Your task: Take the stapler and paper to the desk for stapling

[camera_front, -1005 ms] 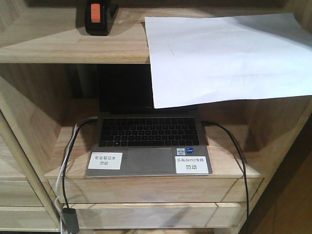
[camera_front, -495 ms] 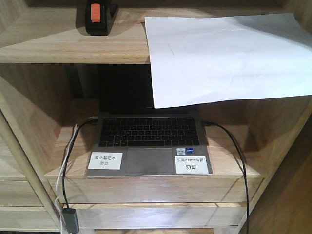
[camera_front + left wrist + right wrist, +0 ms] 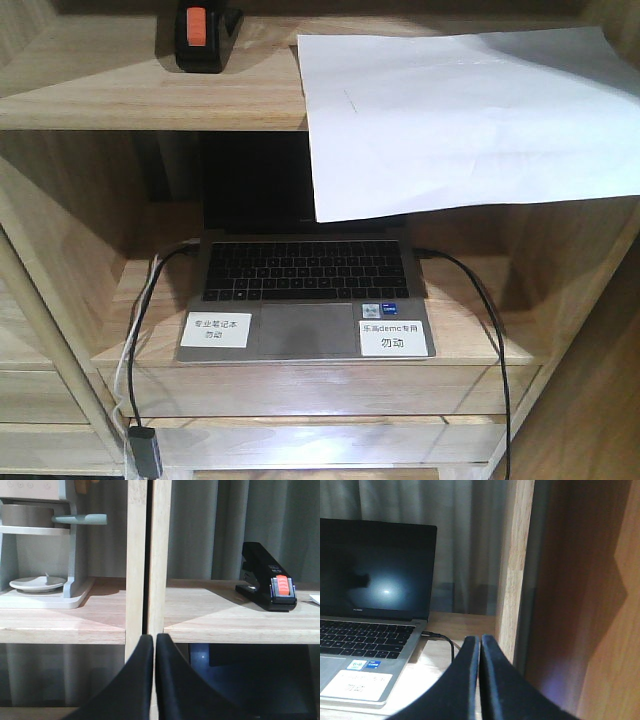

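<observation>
In the front view, an open grey laptop (image 3: 305, 295) sits on a lower board of a light-wood shelving unit (image 3: 70, 230), with two white printed labels (image 3: 393, 338) on its palm rest and a black cable (image 3: 480, 300) running from its right side. On the shelf above the laptop, up and to its left, stands a small black stapler (image 3: 205, 35) with an orange-red patch. Directly above the laptop and to its right lies a large plain white sheet of paper (image 3: 470, 115), its front edge hanging over the shelf lip and covering the top of the laptop's screen. In the left wrist view, the left gripper (image 3: 154, 636) has its black jaws pressed together on nothing, low and left of the stapler (image 3: 267, 577), which rests on the board above the laptop's dark screen. In the right wrist view, the right gripper (image 3: 479, 637) also has its jaws together and empty, just right of the laptop (image 3: 370, 630), near the cable (image 3: 442, 639) plugged into it.
</observation>
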`<state>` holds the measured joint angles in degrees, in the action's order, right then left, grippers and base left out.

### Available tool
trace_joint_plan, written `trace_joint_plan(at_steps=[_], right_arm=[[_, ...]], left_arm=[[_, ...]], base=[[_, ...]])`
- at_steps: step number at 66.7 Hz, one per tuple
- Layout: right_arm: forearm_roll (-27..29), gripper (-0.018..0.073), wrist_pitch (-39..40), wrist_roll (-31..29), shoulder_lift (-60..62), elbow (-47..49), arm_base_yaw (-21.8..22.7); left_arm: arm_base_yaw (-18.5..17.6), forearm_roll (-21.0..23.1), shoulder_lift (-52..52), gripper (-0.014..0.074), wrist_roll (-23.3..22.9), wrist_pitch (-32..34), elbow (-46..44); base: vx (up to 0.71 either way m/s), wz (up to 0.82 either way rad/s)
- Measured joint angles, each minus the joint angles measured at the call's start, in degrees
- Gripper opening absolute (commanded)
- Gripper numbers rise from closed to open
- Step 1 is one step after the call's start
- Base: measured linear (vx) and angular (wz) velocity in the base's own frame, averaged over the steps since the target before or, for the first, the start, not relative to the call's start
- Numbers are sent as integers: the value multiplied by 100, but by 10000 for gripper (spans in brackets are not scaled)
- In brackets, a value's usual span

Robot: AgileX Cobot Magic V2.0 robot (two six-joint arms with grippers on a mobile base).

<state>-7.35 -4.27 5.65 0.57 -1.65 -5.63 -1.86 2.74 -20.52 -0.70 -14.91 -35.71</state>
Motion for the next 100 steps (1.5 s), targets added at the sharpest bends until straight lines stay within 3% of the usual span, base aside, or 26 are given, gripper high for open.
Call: trace_joint_plan(at_steps=[13, 29, 37, 78, 88, 100], right_arm=[[0, -9, 0, 0, 0, 0, 0], [0, -9, 0, 0, 0, 0, 0], [0, -9, 0, 0, 0, 0, 0], [0, -9, 0, 0, 0, 0, 0], [0, -9, 0, 0, 0, 0, 0], [0, -9, 0, 0, 0, 0, 0]], left_arm=[[0, 0, 0, 77, 0, -35, 0], [0, 0, 0, 350, 0, -35, 0], [0, 0, 0, 431, 0, -35, 0], [-54, 48, -6, 432, 103, -35, -5], [-361, 121, -225, 432, 393, -85, -174], [-755, 761, -877, 432, 447, -125, -664]], base=[[0, 0], [0, 0], [0, 0], [0, 0], [0, 0], [0, 0]])
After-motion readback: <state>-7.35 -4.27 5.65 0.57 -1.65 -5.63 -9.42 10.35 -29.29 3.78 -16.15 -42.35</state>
